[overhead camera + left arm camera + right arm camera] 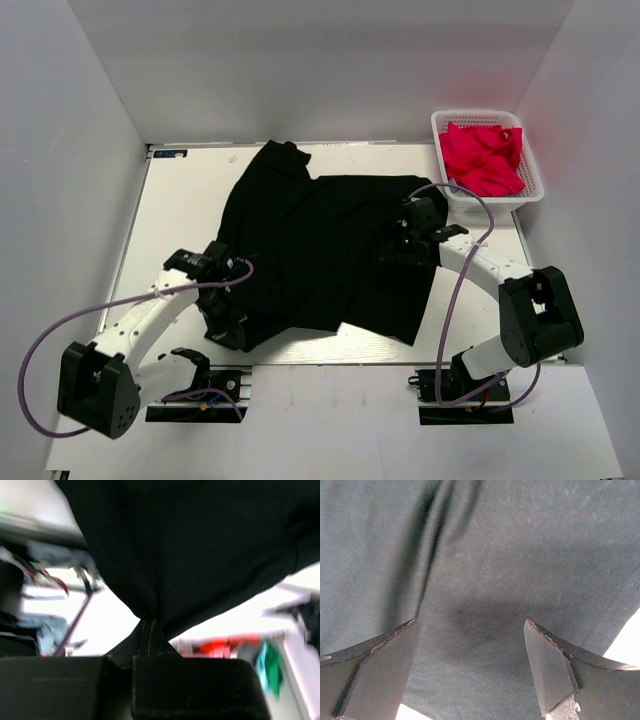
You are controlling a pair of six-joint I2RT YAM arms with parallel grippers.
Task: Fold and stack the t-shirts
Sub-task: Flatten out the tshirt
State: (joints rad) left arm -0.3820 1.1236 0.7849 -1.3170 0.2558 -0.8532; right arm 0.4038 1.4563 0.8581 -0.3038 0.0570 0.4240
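The left gripper point(150, 652) is pinching a stitched edge of the black t-shirt point(320, 250), lifting it. The right gripper point(470, 670) is hovering with fingers spread over the shirt, which is lying across the table point(190, 190). Pinkish-red t-shirts point(485, 158) are sitting in a white basket point(535, 185) at the table's far right corner.

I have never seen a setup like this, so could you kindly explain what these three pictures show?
Two white robot arms stand at the near edge of a table. One picture looks down from above; the other two come from cameras on the wrists. A black t-shirt lies spread on the table, and a white basket at the far right holds pinkish-red t-shirts. The left pincer is shut on a fold of the black cloth. The right pincer is open just above the shirt, holding nothing.
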